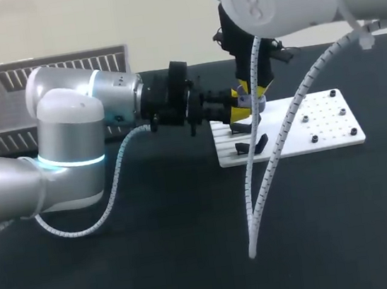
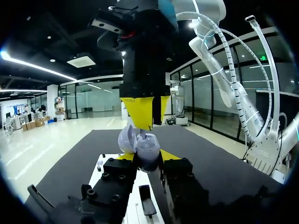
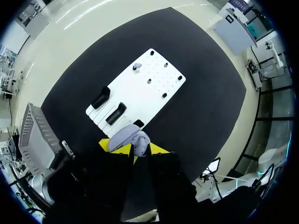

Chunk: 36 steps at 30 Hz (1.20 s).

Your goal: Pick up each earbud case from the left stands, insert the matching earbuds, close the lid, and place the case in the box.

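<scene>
Earbud case [image 2: 148, 151], pale lilac with its lid tipped open, is clamped between the yellow tips of the left gripper [image 2: 148, 157] and held in the air over the left end of the white board [image 1: 323, 127] on the dark worktop [image 1: 194, 258]. The right gripper [image 2: 145, 123] hangs straight down just over the open lid; it is nearly closed. Three black stands [image 3: 100, 97] lie on the board, and the grey basket [image 1: 3, 105] sits well apart, behind the left arm.

Left end effector [image 2: 147, 157] clamped beneath right end effector [image 2: 143, 124]
</scene>
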Available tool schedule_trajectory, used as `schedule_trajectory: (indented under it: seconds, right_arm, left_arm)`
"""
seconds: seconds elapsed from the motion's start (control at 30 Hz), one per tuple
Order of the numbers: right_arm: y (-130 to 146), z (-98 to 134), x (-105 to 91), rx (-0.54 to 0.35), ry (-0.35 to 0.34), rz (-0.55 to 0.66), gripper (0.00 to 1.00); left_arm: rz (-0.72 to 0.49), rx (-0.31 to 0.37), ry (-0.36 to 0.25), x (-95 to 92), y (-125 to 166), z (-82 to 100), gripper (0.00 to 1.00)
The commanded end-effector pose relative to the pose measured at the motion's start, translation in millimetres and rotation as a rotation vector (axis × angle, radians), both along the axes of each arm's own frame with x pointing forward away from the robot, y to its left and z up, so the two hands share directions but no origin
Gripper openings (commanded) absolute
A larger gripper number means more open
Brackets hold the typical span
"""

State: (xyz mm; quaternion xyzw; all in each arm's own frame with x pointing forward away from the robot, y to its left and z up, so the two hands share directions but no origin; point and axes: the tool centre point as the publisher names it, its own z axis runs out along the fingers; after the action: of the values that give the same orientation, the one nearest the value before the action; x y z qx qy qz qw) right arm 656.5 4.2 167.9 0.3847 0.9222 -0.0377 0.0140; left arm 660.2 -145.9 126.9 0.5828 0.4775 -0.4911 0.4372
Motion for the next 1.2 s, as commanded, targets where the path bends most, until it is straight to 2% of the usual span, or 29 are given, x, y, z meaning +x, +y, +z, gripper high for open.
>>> schedule_trajectory:
  seconds: [0.03, 0.27, 0.3, 0.33, 0.37, 0.53, 0.67, 0.73, 0.9, 1.03, 1.2]
  right_arm:
    - [-1, -3, 1.3, -0.003, 0.002, 0.001, 0.00]
    - [1, -6, 2.9, 0.005, 0.006, 0.003, 0.00]
    - [1, -6, 2.9, 0.010, 0.007, 0.001, 0.16]
    - [1, -6, 2.6, 0.015, 0.007, 0.001, 0.86]
    - [1, -5, 1.9, 0.020, 0.006, 0.000, 1.00]
    - [-4, 13, -11.6, 0.095, -0.019, -0.027, 1.00]
    - [-16, 29, -28.5, 0.185, -0.076, -0.005, 1.00]
    - [-25, 36, -34.0, 0.226, -0.136, 0.020, 1.00]
    - [-53, 41, -39.2, 0.232, -0.315, 0.053, 1.00]
    - [-70, 41, -37.0, 0.223, -0.418, 0.062, 1.00]
    - [-92, 34, -20.1, 0.237, -0.447, 0.049, 1.00]
  left_arm:
    - [0.004, -0.002, -0.002, -1.2, 0, -0.7, 0.00]
    - [0.004, -0.002, -0.002, -1.2, 0, -0.7, 0.00]
    - [0.004, -0.002, -0.002, -1.2, 0, -0.7, 0.00]
    - [0.004, -0.002, -0.002, -1.2, 0, -0.7, 0.00]
    - [0.004, -0.002, -0.002, -1.2, 0, -0.7, 0.00]
    - [0.004, -0.002, -0.002, -1.2, 0, -0.7, 0.00]
    - [0.004, -0.002, -0.002, -1.2, 0, -0.7, 0.00]
    - [0.004, -0.002, -0.002, -1.2, 0, -0.7, 0.00]
    - [0.004, -0.002, -0.002, -1.2, 0, -0.7, 0.00]
    - [0.004, -0.002, -0.002, -1.2, 0, -0.7, 0.00]
    - [0.004, -0.002, -0.002, -1.2, 0, -0.7, 0.00]
